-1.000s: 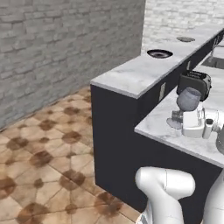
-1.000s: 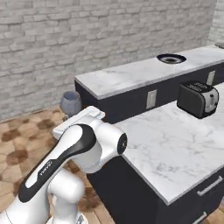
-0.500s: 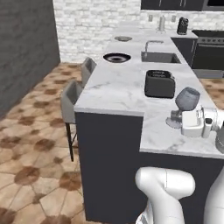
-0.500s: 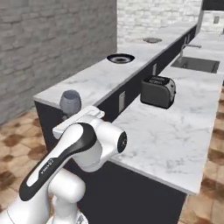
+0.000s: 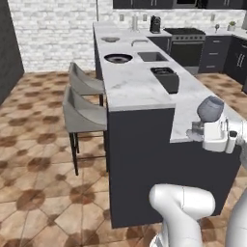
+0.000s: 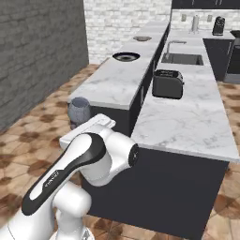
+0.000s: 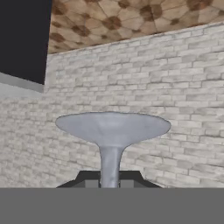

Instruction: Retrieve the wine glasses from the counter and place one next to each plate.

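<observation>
Hand view looks along the stem of a wine glass: the round foot spreads wide ahead of the camera, and the thin stem runs back between the two dark finger tips. Jaws are clamped on that stem close to the foot. The foot points at a brick wall and the floor tiles sit at the top of this view, so the hand is rolled over.

Left base view has the same glass carried upright, bowl on top, above the white gripper, out beyond the near edge of the marble tabletop. Right base view puts the glass off the tabletop's left side, over the floor rather than over stone.

Along the tabletop: a black toaster mid-run, a sink behind it, a dark-rimmed plate farther on and a second plate beyond that. Two grey stools stand at the near left side.

Judgement: transport step, glass in hand, placement not yet done. To do it well:
- keep the stem vertical; the grip is low and the bowl is top-heavy
- travel smoothly, no sharp stops
- approach the nearer plate from the open side, clear of the toaster
- set the foot flat on bare stone just beside the plate rim, not on it
- release only once the foot is seated
</observation>
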### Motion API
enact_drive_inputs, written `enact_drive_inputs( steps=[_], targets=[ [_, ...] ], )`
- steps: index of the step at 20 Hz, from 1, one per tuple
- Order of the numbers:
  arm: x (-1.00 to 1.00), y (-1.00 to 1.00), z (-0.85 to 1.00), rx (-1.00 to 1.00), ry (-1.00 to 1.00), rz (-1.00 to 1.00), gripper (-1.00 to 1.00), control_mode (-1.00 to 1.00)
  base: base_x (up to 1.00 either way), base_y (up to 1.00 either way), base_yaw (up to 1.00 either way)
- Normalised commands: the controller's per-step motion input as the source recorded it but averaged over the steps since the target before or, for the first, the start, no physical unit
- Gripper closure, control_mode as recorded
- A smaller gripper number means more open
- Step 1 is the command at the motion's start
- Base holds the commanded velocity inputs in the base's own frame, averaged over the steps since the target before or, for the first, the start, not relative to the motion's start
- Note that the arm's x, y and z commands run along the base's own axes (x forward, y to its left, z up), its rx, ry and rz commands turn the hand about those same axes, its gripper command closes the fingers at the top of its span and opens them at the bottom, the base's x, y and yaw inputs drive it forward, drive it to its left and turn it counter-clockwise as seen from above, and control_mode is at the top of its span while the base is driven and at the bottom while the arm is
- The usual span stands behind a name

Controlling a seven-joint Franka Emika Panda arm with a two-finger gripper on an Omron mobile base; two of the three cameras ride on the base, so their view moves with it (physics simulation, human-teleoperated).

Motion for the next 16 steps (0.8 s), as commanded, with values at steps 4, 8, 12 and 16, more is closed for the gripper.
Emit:
enact_drive_inputs(
  steps=[4,8,12,16],
  targets=[
    [0.0,0.0,0.0,0.0,0.0,0.0,1.0,1.0,-0.71,1.0,-0.13],
    [0.0,0.0,0.0,0.0,0.0,0.0,1.0,1.0,-0.31,1.0,-0.06],
    [0.0,0.0,0.0,0.0,0.0,0.0,1.0,1.0,0.04,1.0,-0.1],
    [0.0,0.0,0.0,0.0,0.0,0.0,1.0,1.0,0.69,1.0,-0.23]
  ],
)
